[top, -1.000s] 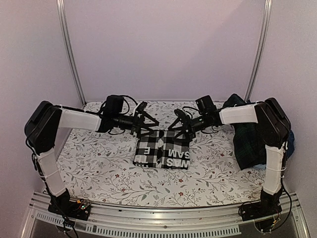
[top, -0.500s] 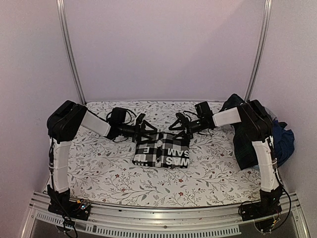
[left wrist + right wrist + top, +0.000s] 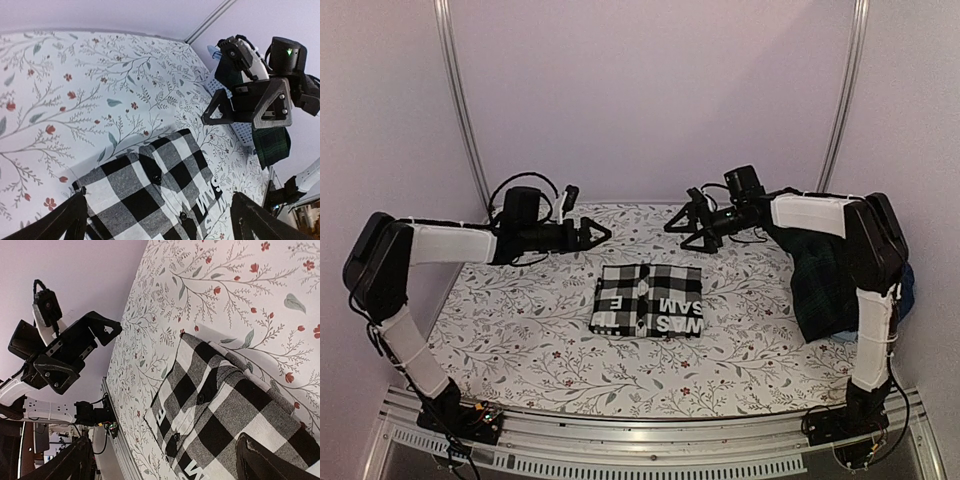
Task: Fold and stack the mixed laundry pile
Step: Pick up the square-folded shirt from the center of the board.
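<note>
The folded checked shirt (image 3: 648,312) lies flat in the middle of the tabletop (image 3: 520,340). Above the far side, clear of it, the left hand (image 3: 597,233) and the right hand (image 3: 678,233) are both spread wide, holding nothing. A dark plaid garment (image 3: 823,285) is heaped at the right edge

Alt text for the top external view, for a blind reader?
A folded black-and-white checked shirt lies mid-table on the floral covering. The left gripper and right gripper hover open beyond it, holding nothing. A dark plaid garment is heaped at the right edge.
</note>
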